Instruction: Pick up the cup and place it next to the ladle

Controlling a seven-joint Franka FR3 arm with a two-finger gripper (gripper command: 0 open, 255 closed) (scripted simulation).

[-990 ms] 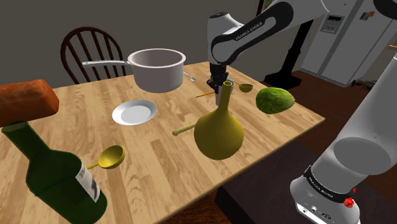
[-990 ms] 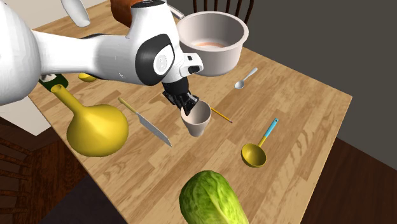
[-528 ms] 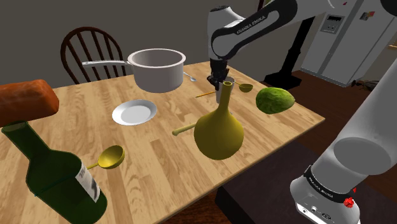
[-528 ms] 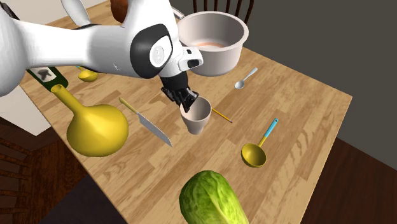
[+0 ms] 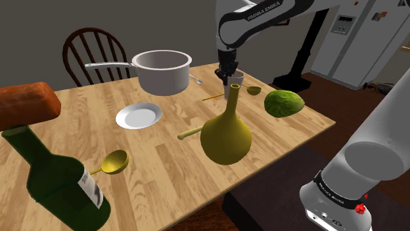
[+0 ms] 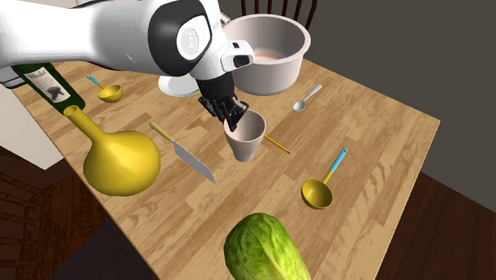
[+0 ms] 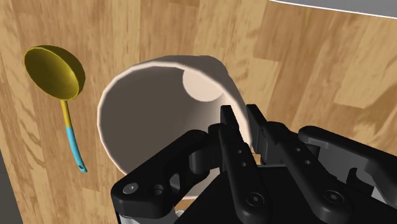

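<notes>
Wooden table [image 5: 164,167], cluttered. White arm [image 6: 95,36] reaches over its middle.

- Bottle [image 5: 56,177]: at the corner in the shoulder view's lower left, loaf [image 5: 26,105] just behind it.
- Pot [image 6: 266,52]: by the far edge, next to the chair [image 5: 95,52].
- Yellow vase [image 6: 119,159]: near the stand-side edge.
- Lettuce [image 6: 262,250]: at the same edge, toward the corner in the shoulder view's right.
- Plate [image 5: 139,116]: mid-table, in front of the pot.
- Gripper [image 6: 232,119]: jaws clamped on the cup's rim wall, one finger inside and one outside.
- Cup [image 6: 245,139]: mid-table, between pot and lettuce, roughly upright. Can't tell if its base is clear of the wood.
- Knife [image 6: 184,155]: flat, between vase and cup.
- Ladle [image 6: 318,191]: yellow bowl, blue handle. It lies flat towards the edge at the second exterior view's right, apart from the cup.
- Second ladle [image 5: 113,162]: near the bottle.
- Spoon [image 6: 306,98]: beside the pot.
- Pencil [image 6: 277,144]: just beside the cup.
</notes>
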